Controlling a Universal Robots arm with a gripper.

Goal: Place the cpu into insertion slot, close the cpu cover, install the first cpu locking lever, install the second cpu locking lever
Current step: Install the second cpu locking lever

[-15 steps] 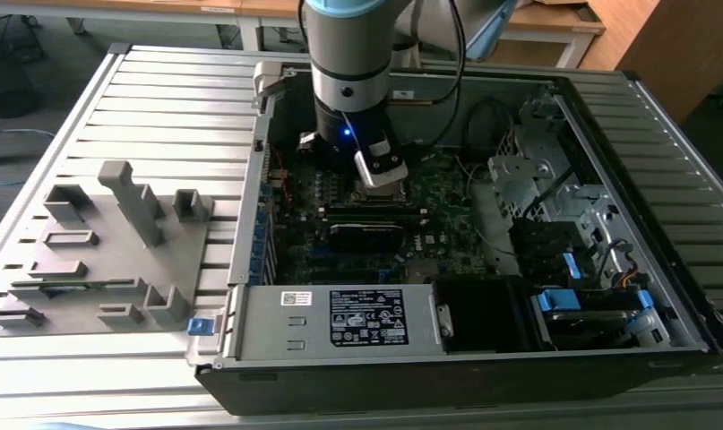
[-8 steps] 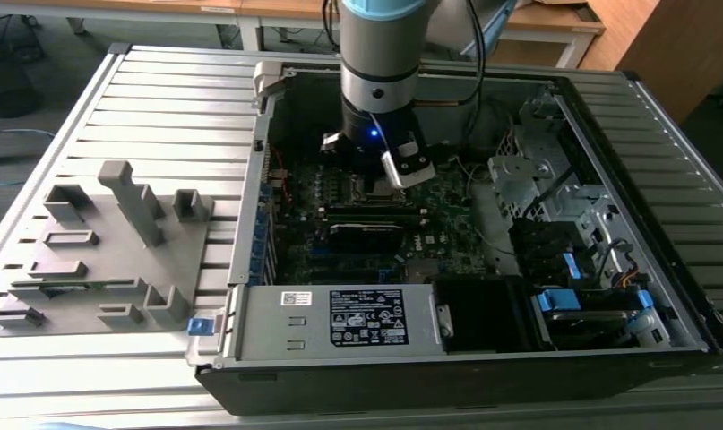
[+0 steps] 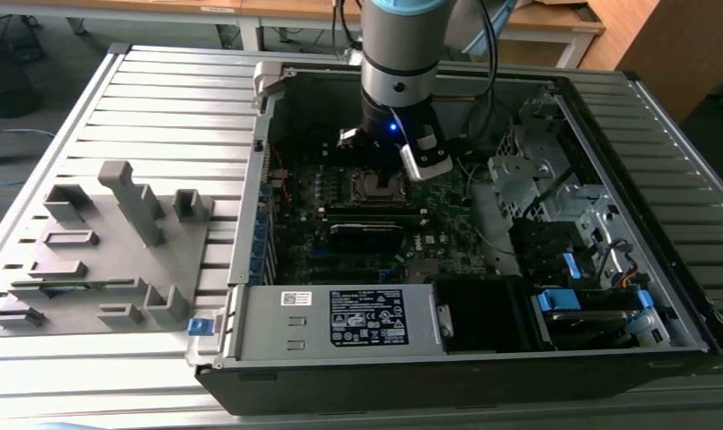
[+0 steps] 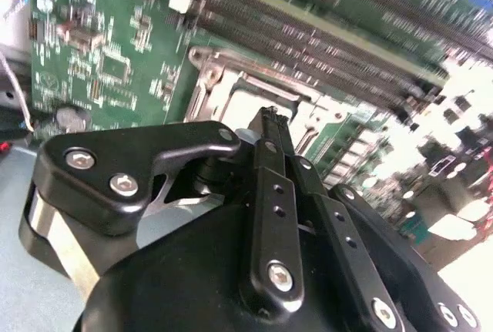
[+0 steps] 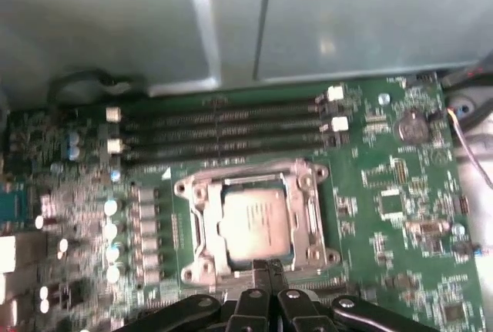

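Note:
The cpu (image 5: 254, 220), a silver-grey square chip, lies in the insertion slot (image 5: 202, 270) on the green motherboard. The silvery cpu cover (image 5: 310, 209) lies flat around it as a frame. My gripper (image 5: 266, 268) is shut, its black fingertips pressed together just above the edge of the cover nearest the arm. In the second wrist view the gripper (image 4: 271, 116) points down at that same edge, with the cpu (image 4: 250, 102) and the cover (image 4: 206, 78) just beyond its tips. In the exterior view the gripper (image 3: 385, 170) hangs low inside the open computer case over the slot (image 3: 379, 186).
Several long memory slots (image 5: 219, 128) run just beyond the socket. The grey case wall (image 5: 231, 16) rises behind them. A power supply (image 3: 337, 318) and drive bays with blue tabs (image 3: 564, 300) fill the case's near end. A grey parts fixture (image 3: 98, 251) stands on the slatted table at the exterior view's left.

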